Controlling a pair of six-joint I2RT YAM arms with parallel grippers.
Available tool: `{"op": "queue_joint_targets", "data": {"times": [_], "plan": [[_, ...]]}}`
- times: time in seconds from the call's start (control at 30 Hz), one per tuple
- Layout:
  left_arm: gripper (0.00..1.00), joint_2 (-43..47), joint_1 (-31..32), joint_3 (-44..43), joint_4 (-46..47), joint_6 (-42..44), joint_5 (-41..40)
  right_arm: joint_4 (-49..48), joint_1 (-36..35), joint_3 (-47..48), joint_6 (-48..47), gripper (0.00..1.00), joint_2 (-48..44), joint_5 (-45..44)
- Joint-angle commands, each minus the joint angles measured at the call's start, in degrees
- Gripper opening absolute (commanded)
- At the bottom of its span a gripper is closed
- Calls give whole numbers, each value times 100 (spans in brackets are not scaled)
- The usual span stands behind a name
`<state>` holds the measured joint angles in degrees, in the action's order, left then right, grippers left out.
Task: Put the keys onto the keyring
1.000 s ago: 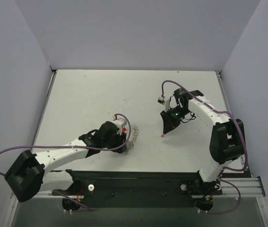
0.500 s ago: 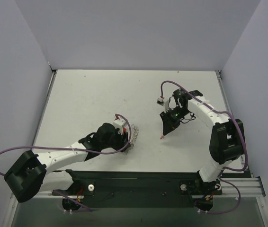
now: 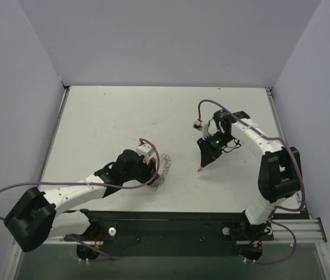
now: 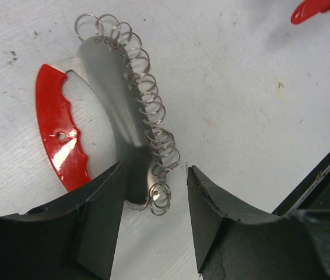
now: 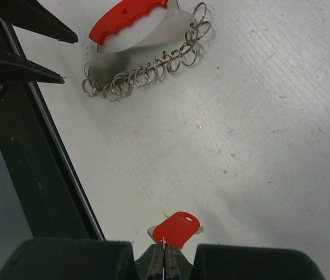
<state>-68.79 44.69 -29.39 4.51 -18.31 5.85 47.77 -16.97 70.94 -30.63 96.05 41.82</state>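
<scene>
White table (image 3: 106, 116), lavender walls (image 3: 153, 35) all round, nothing fancy. Over on the left, the left gripper (image 3: 153, 171) is down low at the near-middle of the table. Its fingers (image 4: 101, 221) are apart and sit either side of the bottom end of a silver plate (image 4: 104, 81). There's a gap on one side for sure; can't tell if the other finger actually touches the metal.

The plate's handle is the red arc with a wavy inner edge and a small hole in it. It lies flat along the plate's left edge in the left wrist view. The key rings are a row of little silver loops strung down the plate's other edge, top to bottom. The last couple of loops land right between the fingertips. From above the rings (image 3: 165, 166) show as a lacy strip just right of the gripper.

Further right, well apart from all that, the right gripper (image 3: 200, 165) points down at the table. Its fingers are pressed together on a small red tag (image 5: 178, 227) with a hole in it.
</scene>
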Motion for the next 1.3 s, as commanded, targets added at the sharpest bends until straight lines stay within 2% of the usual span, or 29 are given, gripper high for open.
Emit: {"op": "queue_joint_targets", "data": {"times": [0.0, 0.17, 0.4, 0.57, 0.73, 0.87, 0.97, 1.13, 1.27], "plan": [[57, 393, -337, -313, 50, -331, -180, 268, 9, 201, -48, 0, -245, 116], [67, -53, -802, -1049, -143, -235, 170, 268, 71, 333, 5, 0, -95, 168], [67, -1284, -1225, -2254, -241, 11, 874, 321, 115, 649, 171, 0, 80, 80], [66, -1681, -1331, -2519, -223, 195, 1199, 400, 203, 886, 347, 0, 177, 142], [66, -1419, -1366, -2090, -144, 406, 1305, 470, 229, 913, 453, 0, 151, 151], [65, -847, -1366, -1097, 977, 425, 1480, 566, 264, 887, 444, 0, 116, 168], [62, -653, -1375, -648, 1218, 302, 1560, 672, 273, 913, 365, 0, 194, 177], [61, -530, -1375, -349, 1149, 135, 1578, 927, 273, 1141, 242, 0, 432, 414], [61, -381, -1375, -208, 702, -23, 1463, 980, 273, 1308, 207, 0, 555, 450]]}}
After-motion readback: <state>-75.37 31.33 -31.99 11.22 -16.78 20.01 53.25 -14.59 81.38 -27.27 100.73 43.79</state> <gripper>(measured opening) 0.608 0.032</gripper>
